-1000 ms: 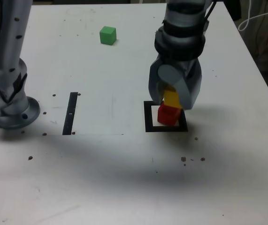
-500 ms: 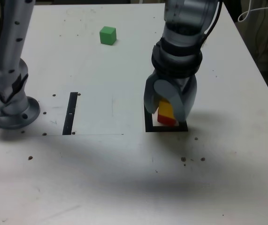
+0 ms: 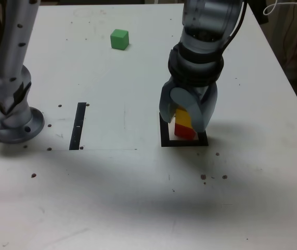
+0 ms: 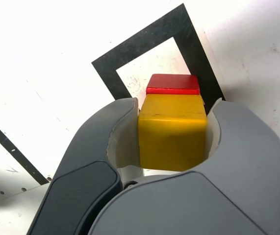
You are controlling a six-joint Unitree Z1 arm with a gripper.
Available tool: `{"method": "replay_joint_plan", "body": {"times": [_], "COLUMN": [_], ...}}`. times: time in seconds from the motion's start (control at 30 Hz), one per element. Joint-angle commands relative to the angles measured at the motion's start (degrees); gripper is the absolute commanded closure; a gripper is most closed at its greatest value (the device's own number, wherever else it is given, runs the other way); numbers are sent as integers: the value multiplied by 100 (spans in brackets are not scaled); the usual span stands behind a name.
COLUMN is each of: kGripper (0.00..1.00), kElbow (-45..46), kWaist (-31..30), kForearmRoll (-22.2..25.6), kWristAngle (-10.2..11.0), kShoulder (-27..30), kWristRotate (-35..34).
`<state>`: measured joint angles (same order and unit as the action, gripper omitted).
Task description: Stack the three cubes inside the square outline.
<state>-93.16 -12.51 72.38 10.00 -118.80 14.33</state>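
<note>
Centrally, yellow cube (image 4: 173,131) clamped over red cube (image 4: 173,84), square outline (image 4: 108,66) edges partly visible

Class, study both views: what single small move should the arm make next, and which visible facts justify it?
Probably open the end effector and release. It is shut on the yellow cube, which looks seated on the red cube inside the square outline. The green cube sits far off, unstacked, so the grip must be freed first.
</note>
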Motion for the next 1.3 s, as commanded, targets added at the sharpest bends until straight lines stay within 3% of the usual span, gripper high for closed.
{"method": "replay_joint_plan", "body": {"times": [0.0,0.17,0.3,0.47,0.63,0.9,1.27], "kGripper": [58,17,2,1,1,0,0], "kElbow": [-52,-132,-177,-202,-153,-68,-463], "kWaist": [-7,-10,-3,105,498,2106,4208], "kForearmRoll": [93,187,266,486,774,1080,1203], "kWristAngle": [-6,15,151,339,394,369,493], "kShoulder": [-89,-98,11,257,726,1401,1351], "kWristRotate": [9,67,57,52,221,1237,2516]}}
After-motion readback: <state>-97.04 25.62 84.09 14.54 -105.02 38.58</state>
